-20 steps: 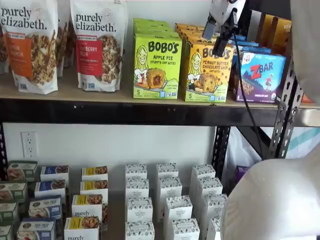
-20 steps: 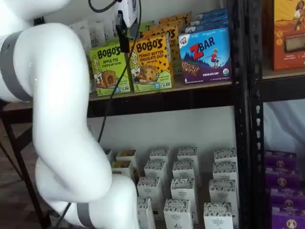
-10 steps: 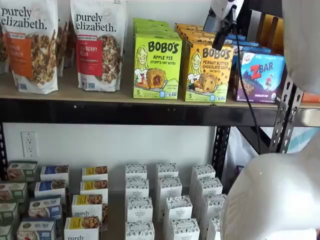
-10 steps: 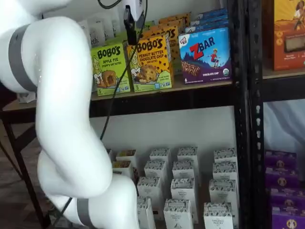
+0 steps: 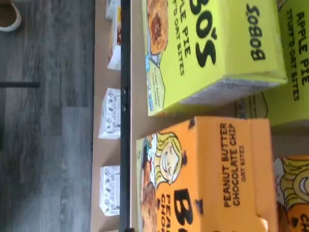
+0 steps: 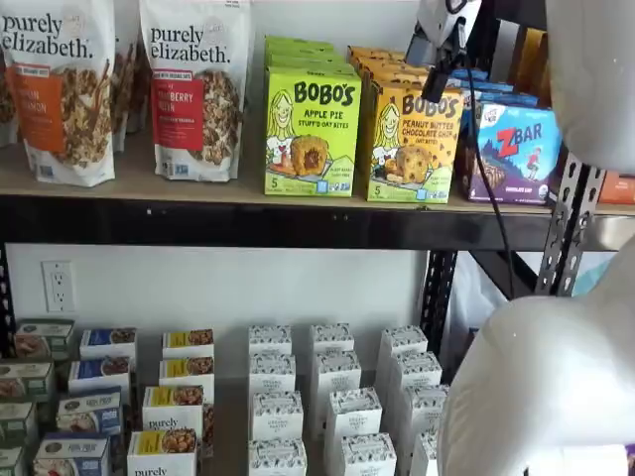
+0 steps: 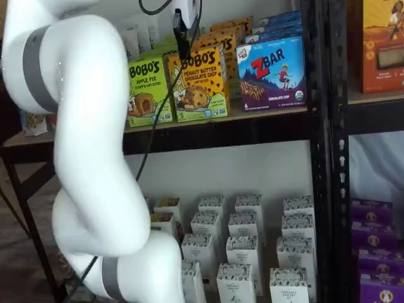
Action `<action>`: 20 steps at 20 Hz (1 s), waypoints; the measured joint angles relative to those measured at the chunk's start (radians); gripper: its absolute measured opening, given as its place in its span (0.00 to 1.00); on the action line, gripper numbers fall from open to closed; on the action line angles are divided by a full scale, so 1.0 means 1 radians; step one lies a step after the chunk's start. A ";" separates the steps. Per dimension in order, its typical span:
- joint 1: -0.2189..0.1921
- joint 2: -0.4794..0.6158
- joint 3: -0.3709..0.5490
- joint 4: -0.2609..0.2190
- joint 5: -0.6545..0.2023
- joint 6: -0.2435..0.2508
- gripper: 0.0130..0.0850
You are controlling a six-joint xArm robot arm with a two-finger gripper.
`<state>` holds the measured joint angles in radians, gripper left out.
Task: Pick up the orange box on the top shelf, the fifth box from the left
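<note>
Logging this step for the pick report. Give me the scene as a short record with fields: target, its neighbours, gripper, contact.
target: the orange box, upright at the front edge of the top shelf
one side: lime-green Apple Pie box, a narrow gap between them
other side: ZBAR box
gripper: black fingers hang in front of the orange box's upper part in both shelf views; opening cannot be read
contact: no grip visible; box stands on the shelf
below: small white cartons in rows

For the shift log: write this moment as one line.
phase: approach | tool: above front of orange box, grip state unclear, nothing held | orange box: upright on top shelf, untouched
</note>
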<state>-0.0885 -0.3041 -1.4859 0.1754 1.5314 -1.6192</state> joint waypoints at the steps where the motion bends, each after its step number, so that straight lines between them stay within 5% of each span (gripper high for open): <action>1: 0.000 0.003 0.001 -0.004 -0.004 -0.002 1.00; 20: 0.021 0.022 0.067 -0.100 -0.063 -0.006 1.00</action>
<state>-0.0670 -0.2826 -1.4193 0.0753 1.4688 -1.6254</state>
